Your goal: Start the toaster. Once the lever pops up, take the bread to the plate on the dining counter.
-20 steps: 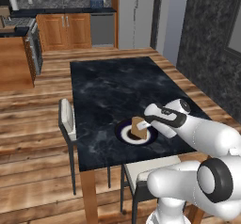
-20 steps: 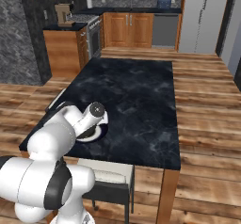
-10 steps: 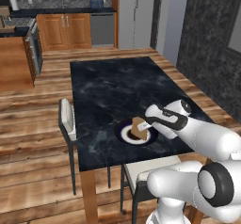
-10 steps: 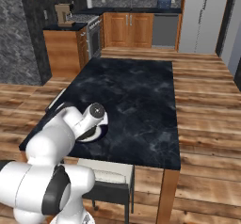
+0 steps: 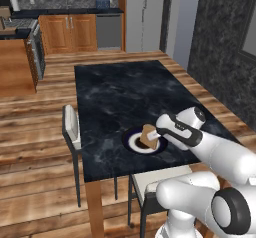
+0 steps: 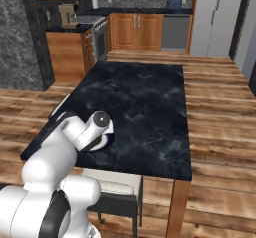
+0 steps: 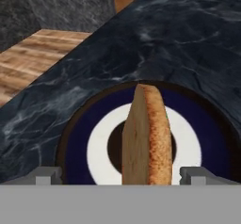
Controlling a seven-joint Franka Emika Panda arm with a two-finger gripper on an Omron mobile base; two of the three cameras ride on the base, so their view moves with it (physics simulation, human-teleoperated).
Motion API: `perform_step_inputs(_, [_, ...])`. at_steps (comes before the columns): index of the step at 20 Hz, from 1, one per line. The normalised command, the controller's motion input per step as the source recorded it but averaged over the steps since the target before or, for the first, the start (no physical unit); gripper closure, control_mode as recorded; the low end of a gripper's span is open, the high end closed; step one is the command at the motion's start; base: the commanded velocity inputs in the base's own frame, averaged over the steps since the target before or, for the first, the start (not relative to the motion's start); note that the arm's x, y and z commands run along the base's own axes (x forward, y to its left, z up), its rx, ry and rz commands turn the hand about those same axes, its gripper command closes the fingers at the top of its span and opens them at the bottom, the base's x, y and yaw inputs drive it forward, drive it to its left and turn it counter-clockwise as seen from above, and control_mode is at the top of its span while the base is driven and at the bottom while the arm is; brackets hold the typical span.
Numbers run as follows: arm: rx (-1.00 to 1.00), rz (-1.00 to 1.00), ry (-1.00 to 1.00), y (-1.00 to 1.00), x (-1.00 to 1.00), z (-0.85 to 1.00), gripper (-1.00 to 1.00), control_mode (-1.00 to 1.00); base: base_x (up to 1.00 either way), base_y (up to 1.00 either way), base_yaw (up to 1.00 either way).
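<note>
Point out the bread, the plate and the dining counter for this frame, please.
bread (image 7: 147,138), hand view: on its upright crust edge.
plate (image 7: 77,138), hand view: on the dark blue band left of the slice.
dining counter (image 5: 117,89), left base view: on the bare black marble top.

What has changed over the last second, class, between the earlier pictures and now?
Very little. The hand is open, its fingers wide of the bread, which stands on edge on the plate; the arm has eased back slightly. The plate, the bread and the dining counter stayed as they were, and the camera views did not shift.
</note>
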Motion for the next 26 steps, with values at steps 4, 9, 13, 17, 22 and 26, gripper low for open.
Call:
perform_step_inputs(4, [0.0,0.0,-0.01,0.0,0.0,0.21,-1.0,-1.0,0.0,0.0,0.0])
perform_step_inputs(9, [0.0,0.0,0.0,0.03,0.0,0.23,-1.0,-1.0,0.0,0.0,0.0])
perform_step_inputs(13, [0.0,0.0,0.0,0.04,0.0,0.18,-1.0,-1.0,0.0,0.0,0.0])
perform_step_inputs(17, [0.0,0.0,0.0,0.08,0.0,0.03,-1.0,-1.0,0.0,0.0,0.0])
perform_step_inputs(22, [0.0,0.0,0.0,0.11,0.0,0.0,-1.0,-1.0,0.0,0.0,0.0])
perform_step_inputs(26, [0.0,0.0,0.0,0.13,0.0,0.01,-1.0,-1.0,0.0,0.0,0.0])
